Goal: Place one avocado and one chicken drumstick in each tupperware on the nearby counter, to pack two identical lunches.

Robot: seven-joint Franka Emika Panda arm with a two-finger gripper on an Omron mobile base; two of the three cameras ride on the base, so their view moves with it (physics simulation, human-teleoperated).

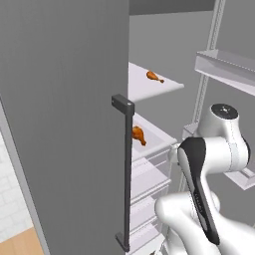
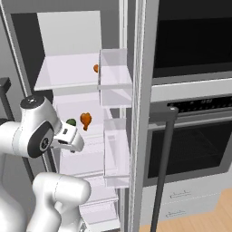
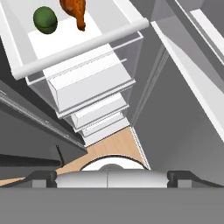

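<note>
Orange-brown and glossy, a plump chicken drumstick [image 3: 75, 11] tapering to a thin bone end lies on your white middle fridge shelf [image 3: 78, 46], just beside a round dark green avocado [image 3: 45, 19] to its left. A second drumstick [image 1: 154, 76] rests on the shelf above, near the far right. Below the middle shelf you have stacked clear drawers [image 3: 92, 94]. At near left the open grey fridge door [image 1: 64, 124] with its dark bar handle [image 1: 127, 169] blocks part of the shelves. Your white arm bends at the elbow, wrist level with the middle shelf, with the gripper [image 3: 112, 177] closed and holding nothing.
</note>
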